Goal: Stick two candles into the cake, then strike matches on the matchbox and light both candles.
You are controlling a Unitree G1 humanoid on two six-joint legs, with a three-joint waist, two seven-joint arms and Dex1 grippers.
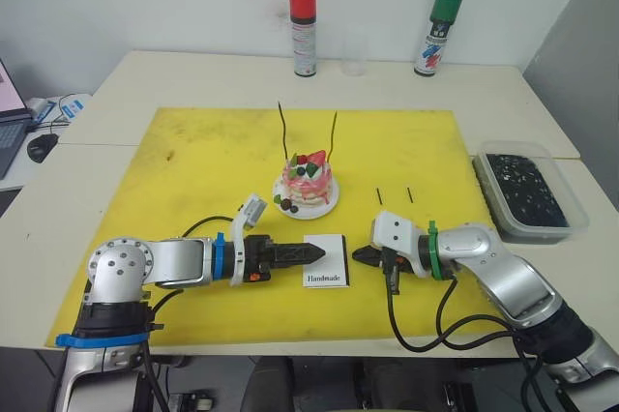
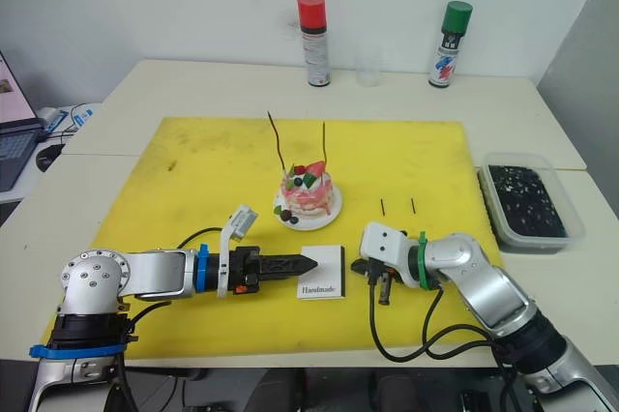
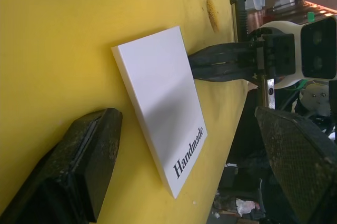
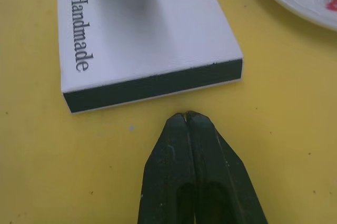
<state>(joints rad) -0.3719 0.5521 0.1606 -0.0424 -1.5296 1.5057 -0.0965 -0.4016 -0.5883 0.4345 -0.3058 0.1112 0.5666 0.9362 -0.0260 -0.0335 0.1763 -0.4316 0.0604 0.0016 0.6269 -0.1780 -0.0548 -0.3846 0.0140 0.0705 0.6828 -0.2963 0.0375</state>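
Observation:
The pink-and-white cake sits on its small white plate at the middle of the yellow mat. Both thin candles stand upright in it, with no flame visible. Two short dark matches lie on the mat right of the cake. The white "Handmade" matchbox lies flat in front of the cake. My left gripper reaches its left edge, open, one finger low on the mat. My right gripper is shut and empty, just short of the dark striking strip.
At the back of the table stand a red-capped spray can, a clear glass and a green-capped can. A clear plastic box of dark material sits to the right. A laptop and mouse lie far left.

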